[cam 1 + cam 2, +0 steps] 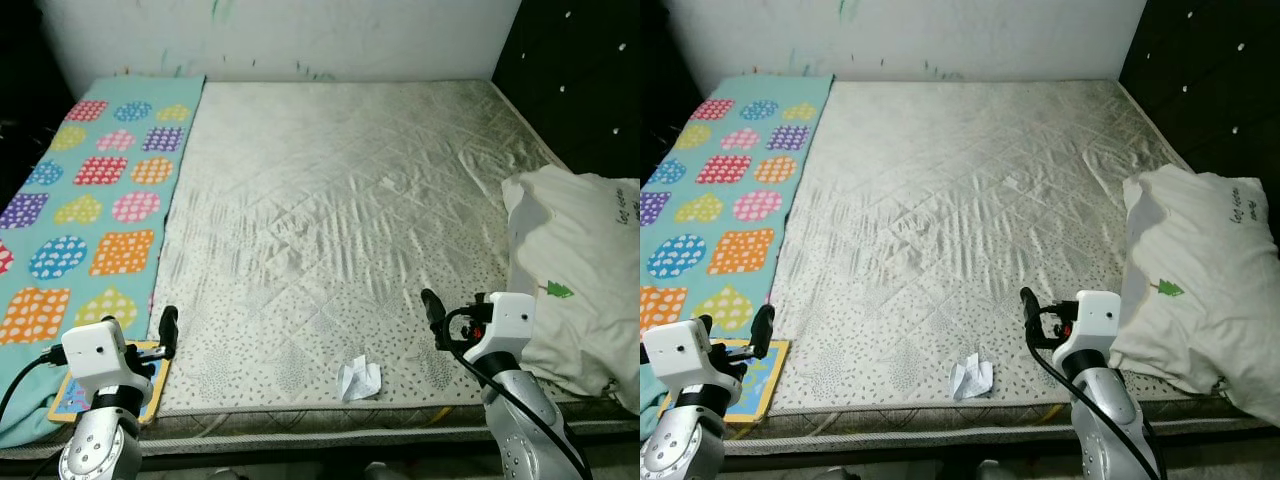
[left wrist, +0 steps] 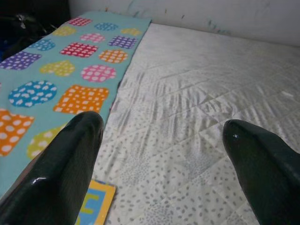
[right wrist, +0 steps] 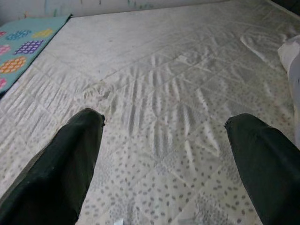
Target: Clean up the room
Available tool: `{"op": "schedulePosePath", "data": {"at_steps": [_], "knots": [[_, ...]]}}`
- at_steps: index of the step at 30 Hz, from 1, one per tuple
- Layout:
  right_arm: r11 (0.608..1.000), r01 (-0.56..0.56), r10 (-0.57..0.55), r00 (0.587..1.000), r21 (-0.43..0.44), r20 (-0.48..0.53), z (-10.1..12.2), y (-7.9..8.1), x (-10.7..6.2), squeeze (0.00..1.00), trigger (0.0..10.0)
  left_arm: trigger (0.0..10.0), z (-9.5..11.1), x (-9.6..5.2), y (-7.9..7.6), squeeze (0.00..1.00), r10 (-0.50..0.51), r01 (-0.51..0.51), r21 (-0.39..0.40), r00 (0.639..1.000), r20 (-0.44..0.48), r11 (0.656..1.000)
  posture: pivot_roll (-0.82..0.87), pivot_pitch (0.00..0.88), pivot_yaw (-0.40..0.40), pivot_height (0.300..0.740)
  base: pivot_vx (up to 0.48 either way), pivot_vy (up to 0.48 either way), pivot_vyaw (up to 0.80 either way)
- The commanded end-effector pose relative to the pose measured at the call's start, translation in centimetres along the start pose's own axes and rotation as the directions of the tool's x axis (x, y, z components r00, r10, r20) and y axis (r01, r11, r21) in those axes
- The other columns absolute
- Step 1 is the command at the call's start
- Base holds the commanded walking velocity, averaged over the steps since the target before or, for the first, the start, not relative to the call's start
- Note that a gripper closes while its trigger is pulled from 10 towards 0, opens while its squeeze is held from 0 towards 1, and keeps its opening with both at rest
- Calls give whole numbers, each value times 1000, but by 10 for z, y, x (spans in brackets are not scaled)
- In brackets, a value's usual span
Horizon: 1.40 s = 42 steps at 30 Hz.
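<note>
Bedroom scene, seen from the robot's head looking down at a wide bed (image 1: 340,200) covered in a pale, quilted, silky sheet that lies mostly bare, with a white wall behind it and a dark padded panel on the right. Along the left side runs a turquoise blanket (image 1: 90,200) printed with bright dotted shapes. A white pillow (image 1: 580,270) with a small green tree print slumps over the right edge of the mattress. Near the front edge, roughly midway between the two arms, sits a small crumpled piece of white paper (image 1: 358,378), the most obvious bit of litter to clear. At the front left corner a flat yellow-bordered card or book (image 1: 100,385) lies mostly on the blanket, partly behind the left arm. The left gripper (image 2: 164,145) hovers high over that corner with its two black fingers spread wide and nothing between them. The right gripper (image 3: 164,145) hovers over the mattress just beside the pillow, its fingers likewise wide apart and empty. The paper looks very light, soft and easily crushed, so it should need only a gentle pinch across its raised folds, though it may slide on the slick sheet.
</note>
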State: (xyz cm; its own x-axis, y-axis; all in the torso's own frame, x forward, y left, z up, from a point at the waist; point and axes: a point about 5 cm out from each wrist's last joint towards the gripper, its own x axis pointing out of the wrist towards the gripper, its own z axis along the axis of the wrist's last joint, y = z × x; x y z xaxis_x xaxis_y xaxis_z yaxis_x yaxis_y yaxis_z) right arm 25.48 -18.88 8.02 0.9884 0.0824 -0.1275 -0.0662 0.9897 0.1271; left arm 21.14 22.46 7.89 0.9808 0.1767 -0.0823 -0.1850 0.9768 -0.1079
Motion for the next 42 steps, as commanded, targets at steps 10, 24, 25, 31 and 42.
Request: {"op": "schedulePosePath", "data": {"at_steps": [10,24,25,31,42], "knots": [[999,-39,38,999,-17,-23,-2,3,-2,0,10000,10000,-3,-1,3,0,33,-33,0,999,-28,999,-54,114,-11,626,0,0,0],[996,-86,84,996,-38,-34,-1,6,0,0,10000,10000,-6,2,5,0,68,-68,1,997,-35,998,-61,122,-22,626,0,0,0],[995,-87,86,996,-39,-34,-1,6,0,0,10000,10000,-6,3,6,0,69,-69,1,997,-35,998,-61,122,-22,626,0,0,0],[995,-94,93,995,-40,-39,0,6,2,0,10000,10000,-6,4,5,0,82,-82,-6,996,-34,997,-64,131,-25,601,0,0,0],[994,-104,103,994,-37,-43,0,7,2,0,10000,10000,-7,5,5,0,84,-84,-16,995,-46,996,-66,137,-26,567,0,0,0]]}}
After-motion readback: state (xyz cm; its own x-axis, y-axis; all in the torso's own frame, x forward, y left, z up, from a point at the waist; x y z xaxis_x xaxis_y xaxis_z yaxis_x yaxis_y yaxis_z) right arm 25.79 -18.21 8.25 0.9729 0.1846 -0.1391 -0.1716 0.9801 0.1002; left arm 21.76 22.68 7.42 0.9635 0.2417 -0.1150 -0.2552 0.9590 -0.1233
